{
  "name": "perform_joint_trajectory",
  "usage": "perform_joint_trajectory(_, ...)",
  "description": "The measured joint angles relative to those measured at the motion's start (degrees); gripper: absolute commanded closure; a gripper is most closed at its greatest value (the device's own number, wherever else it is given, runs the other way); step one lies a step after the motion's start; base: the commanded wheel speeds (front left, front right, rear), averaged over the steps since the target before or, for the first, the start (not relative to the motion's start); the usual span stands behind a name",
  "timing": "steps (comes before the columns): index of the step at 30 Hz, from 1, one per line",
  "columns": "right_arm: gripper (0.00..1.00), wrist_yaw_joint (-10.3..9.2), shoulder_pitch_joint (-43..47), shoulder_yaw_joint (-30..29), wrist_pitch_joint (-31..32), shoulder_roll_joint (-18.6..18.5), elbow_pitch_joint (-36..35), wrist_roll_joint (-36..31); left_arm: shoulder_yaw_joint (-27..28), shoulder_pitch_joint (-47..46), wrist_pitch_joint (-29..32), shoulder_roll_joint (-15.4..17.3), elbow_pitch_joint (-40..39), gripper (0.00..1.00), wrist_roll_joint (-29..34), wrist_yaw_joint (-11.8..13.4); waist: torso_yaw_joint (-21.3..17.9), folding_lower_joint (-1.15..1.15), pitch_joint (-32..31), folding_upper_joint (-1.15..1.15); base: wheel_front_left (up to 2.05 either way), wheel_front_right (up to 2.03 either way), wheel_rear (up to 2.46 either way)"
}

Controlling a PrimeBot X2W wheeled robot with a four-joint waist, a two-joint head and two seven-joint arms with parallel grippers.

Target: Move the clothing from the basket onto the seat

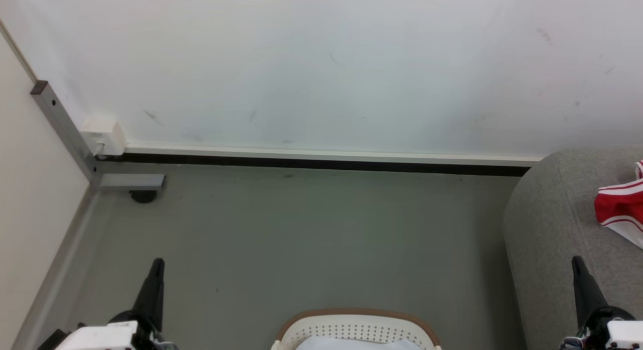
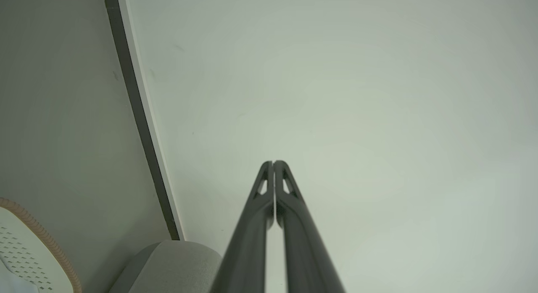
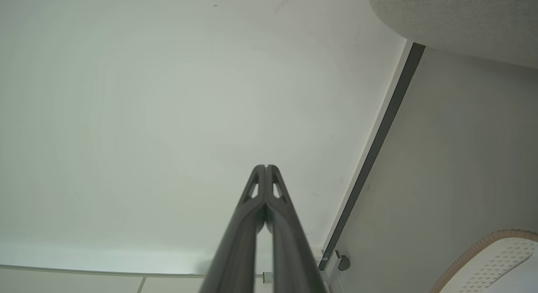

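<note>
Located the clothing on the seat, bunched at the right edge of the head view and well apart from the basket; judged the transfer of this piece done. Noted inside the basket a plain pale cloth, not the red item, hence no evident cause to reach in. Found the left gripper and the right gripper low on either side of the basket, with fingers pressed together tip to tip and holding nothing, as confirmed in both wrist views against the bare wall. Read this as a parked, neutral stance, with nothing carried and no apparent contact with basket or seat. Could not inspect the basket's near half; cannot rule out further clothing there.
</note>
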Motion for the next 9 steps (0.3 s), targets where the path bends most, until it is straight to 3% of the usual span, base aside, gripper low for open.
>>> perform_joint_trajectory(9, 1.0, 0.0, 0.0, 0.0, 0.1, 0.0, 0.0, 0.0, 0.0, 0.0, 0.0, 0.0, 0.0, 1.0, 0.0, 0.0, 0.0, 0.0, 0.0, 0.0, 0.0, 0.0, 0.0)
